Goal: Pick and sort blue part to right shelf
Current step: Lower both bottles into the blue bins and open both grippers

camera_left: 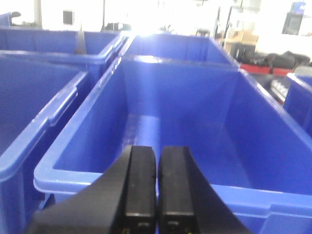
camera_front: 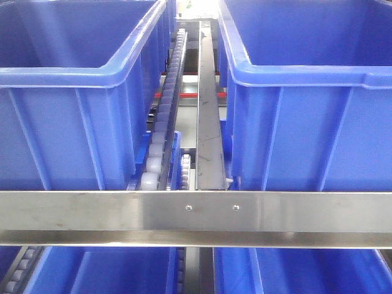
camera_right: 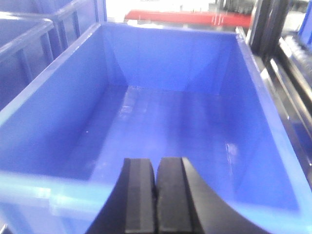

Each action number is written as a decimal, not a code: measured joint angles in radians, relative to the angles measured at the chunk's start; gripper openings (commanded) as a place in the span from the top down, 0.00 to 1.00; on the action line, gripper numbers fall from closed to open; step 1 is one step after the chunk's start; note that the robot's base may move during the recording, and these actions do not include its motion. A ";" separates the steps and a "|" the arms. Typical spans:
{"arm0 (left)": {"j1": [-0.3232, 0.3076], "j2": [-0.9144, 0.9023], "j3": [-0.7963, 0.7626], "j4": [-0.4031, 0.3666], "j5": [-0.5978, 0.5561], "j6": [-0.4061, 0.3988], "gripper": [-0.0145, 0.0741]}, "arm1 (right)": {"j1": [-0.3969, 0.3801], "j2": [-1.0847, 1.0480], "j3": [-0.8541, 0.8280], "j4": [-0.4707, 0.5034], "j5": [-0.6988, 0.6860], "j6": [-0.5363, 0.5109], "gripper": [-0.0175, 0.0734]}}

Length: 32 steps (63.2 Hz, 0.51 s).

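Observation:
The blue part is out of view in every frame. A steel shelf with a flat front rail (camera_front: 196,217), white roller tracks (camera_front: 160,131) and large open-top blue bins (camera_front: 73,92) fills the front view; I cannot tell whether it is the right shelf. My left gripper (camera_left: 158,151) is shut with nothing between its black fingers, and it hangs at the near rim of an empty blue bin (camera_left: 195,117). My right gripper (camera_right: 157,163) is also shut and empty, poised over the near rim of another empty blue bin (camera_right: 180,126).
A steel divider bar (camera_front: 208,110) runs back between the two upper bins. A second bin (camera_front: 318,92) stands to its right. More blue bins (camera_front: 98,269) sit on the level below. Neighbouring bins (camera_left: 34,107) flank the left arm's bin. Black posts (camera_right: 263,24) rise at the right.

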 measured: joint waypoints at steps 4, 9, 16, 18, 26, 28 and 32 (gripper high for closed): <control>0.000 -0.013 0.002 0.000 0.007 0.000 0.70 | 0.000 -0.043 0.014 0.000 0.004 0.000 0.74; 0.000 -0.017 0.006 0.000 0.016 0.000 0.70 | 0.000 -0.079 0.019 0.000 0.004 0.000 0.74; 0.000 -0.017 0.006 0.000 0.020 0.000 0.70 | 0.000 -0.090 0.018 0.000 0.004 0.000 0.74; 0.000 -0.017 0.006 0.000 0.021 0.000 0.70 | 0.000 -0.090 0.018 0.000 0.004 0.000 0.74; 0.000 -0.017 0.006 0.000 0.022 0.000 0.70 | 0.000 -0.091 0.018 0.000 0.004 0.000 0.74; 0.000 -0.017 0.006 0.000 0.022 0.000 0.70 | 0.000 -0.091 0.018 0.000 0.004 0.000 0.74; 0.000 -0.017 0.006 0.000 0.022 0.000 0.70 | 0.000 -0.091 0.018 0.000 0.004 0.000 0.74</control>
